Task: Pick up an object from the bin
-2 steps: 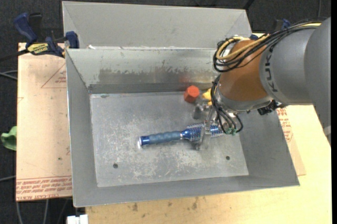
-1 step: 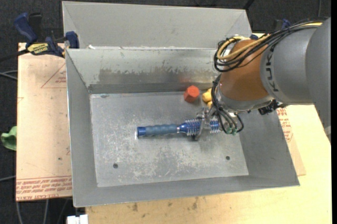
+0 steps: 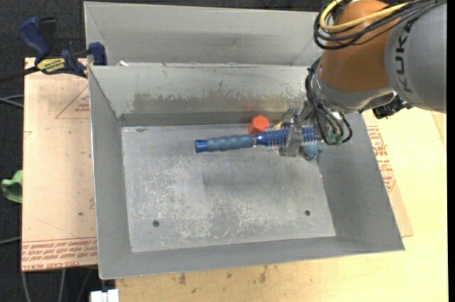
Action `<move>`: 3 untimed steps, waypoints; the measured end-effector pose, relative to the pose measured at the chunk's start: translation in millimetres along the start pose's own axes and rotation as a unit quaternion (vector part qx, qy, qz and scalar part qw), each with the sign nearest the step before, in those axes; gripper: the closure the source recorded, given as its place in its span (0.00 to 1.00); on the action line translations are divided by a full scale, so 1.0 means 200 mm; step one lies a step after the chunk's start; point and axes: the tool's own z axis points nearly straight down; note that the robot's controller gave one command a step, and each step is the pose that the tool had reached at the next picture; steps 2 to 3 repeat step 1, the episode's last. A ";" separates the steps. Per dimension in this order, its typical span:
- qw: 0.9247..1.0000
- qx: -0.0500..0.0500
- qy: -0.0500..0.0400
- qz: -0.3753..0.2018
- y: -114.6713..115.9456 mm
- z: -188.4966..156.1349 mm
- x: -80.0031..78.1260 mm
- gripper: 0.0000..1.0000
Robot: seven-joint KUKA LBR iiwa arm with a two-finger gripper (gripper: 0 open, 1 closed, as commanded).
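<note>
My gripper (image 3: 297, 138) clamped on right end of blue-handled tool (image 3: 224, 144), upper middle of bin (image 3: 227, 212); grasp looks done, lifting clear remains.

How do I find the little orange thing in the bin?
Find the grey bin and look along the far edge of its floor, where the gripper comes in from the right. A long blue tool lies there, and just behind it, near the gripper, sits the orange thing. It is small and roundish, while the tool is long and blue.
</note>
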 end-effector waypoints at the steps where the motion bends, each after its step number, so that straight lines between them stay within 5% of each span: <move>1: 1.000 0.000 0.002 0.013 0.03 -0.29 0.03 1.00; 3: 1.000 0.000 0.002 0.013 0.03 -0.29 0.03 1.00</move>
